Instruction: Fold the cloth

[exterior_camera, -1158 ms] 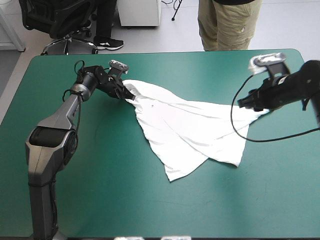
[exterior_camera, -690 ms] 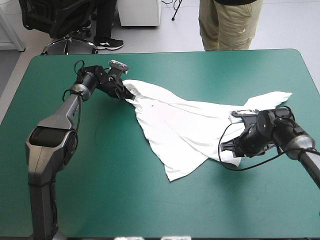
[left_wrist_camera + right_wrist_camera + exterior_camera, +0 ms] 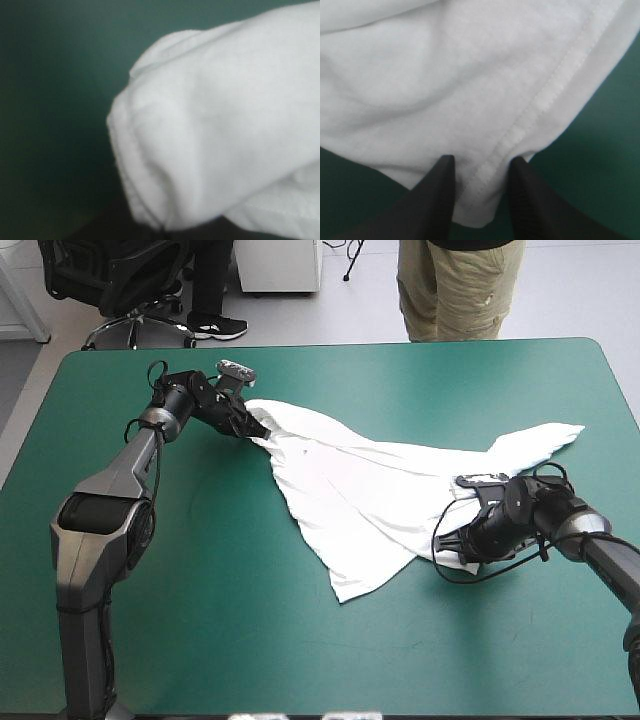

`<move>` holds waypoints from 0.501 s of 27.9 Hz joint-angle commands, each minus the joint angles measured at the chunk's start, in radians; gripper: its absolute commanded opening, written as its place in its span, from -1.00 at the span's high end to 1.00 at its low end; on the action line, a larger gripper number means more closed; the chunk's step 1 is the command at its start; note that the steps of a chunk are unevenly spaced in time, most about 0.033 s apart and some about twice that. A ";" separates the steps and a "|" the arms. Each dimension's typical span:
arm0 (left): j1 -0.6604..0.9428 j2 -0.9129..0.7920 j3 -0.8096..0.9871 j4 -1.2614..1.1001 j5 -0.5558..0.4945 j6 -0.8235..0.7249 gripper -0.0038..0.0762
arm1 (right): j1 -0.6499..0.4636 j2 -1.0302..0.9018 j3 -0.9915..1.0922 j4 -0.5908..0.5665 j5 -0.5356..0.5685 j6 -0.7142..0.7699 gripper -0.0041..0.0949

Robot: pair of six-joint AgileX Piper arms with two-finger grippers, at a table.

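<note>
The right jaws have slid inward, now open astride a hem corner of the T-shirt (image 3: 360,490), spread toward the clamped left jaws; best bite past the stitching.

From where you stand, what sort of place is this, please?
Probably a robot test bench in a lab. A table with a teal-green cover bears a white T-shirt. The left claw grips its corner, and the right claw is open at its hem.
</note>
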 commanded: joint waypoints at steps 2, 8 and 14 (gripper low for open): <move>0.000 -0.045 -0.019 -0.012 0.030 -0.010 0.93 | -0.001 0.022 0.006 0.125 -0.035 -0.132 0.93; 0.003 -0.133 -0.019 -0.083 0.122 -0.016 0.93 | -0.001 -0.119 -0.072 0.225 0.028 -0.189 0.92; 0.003 -0.266 -0.019 -0.038 0.123 -0.034 0.93 | -0.001 -0.337 -0.359 0.440 0.126 -0.313 0.92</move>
